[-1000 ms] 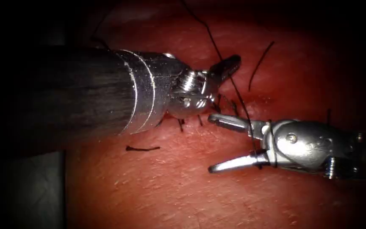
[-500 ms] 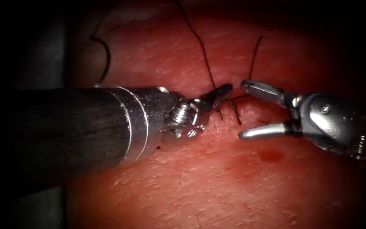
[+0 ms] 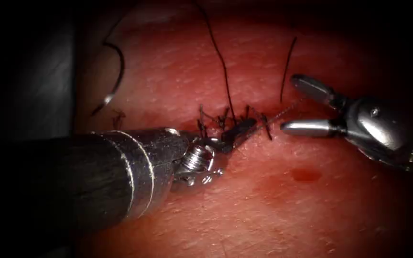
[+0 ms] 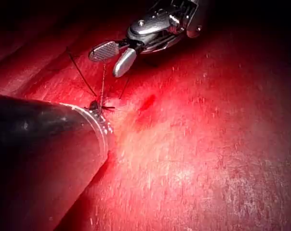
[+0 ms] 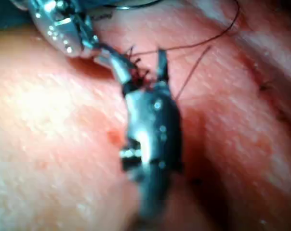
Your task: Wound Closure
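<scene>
My left tool (image 3: 239, 131) comes in from the lower left and its jaws look shut on the thread (image 3: 221, 62) right at the stitched cut (image 3: 225, 118). A thin strand (image 3: 283, 113) runs from there toward my right tool (image 3: 290, 102), whose jaws stand open and hold nothing. The left wrist view has the right tool (image 4: 112, 57) open above that strand (image 4: 103, 82). In the right wrist view the right tool (image 5: 140, 67) sits over the dark knots. The curved needle (image 3: 116, 71) lies free on the tissue (image 3: 244, 210), far left of the stitches, held by neither tool.
A loose thread end (image 3: 288, 67) stands up just right of the stitches. A small spot of red fluid (image 3: 306, 175) lies on the tissue below the right tool. The left tool's thick shaft (image 3: 72, 177) covers the lower left.
The left tool has dropped down and back to the left, its jaws now at the stitch line. The right tool rose and drew off to the right, jaws still open. The needle has come into view.
</scene>
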Available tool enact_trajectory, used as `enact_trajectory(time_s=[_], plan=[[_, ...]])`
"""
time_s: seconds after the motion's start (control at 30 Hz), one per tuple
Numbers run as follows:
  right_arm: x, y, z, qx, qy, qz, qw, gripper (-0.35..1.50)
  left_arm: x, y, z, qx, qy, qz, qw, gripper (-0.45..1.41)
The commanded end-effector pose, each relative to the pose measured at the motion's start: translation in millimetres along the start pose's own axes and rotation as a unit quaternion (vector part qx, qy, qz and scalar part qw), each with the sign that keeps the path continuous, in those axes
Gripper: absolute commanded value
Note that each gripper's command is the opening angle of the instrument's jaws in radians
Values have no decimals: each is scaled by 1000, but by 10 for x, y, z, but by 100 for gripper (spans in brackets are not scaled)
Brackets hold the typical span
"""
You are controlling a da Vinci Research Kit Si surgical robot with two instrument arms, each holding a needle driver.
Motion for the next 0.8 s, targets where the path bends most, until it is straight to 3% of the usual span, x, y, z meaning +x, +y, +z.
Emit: enact_trajectory(time_s=[0.03, 0.47, 0.8], plan=[[-9, -4, 7, -10, -4, 6, 1000, 61, 4, 6, 5, 0, -1, 0, 1000, -45], [-16, 17, 10, -110, -29, 75, 991, 59, 18, 4, 9, 1, -4, -1, 1000, -45], [-19, 26, 26, -148, -54, 85, 984, 56, 17, -2, 13, -1, -4, -3, 1000, -45]])
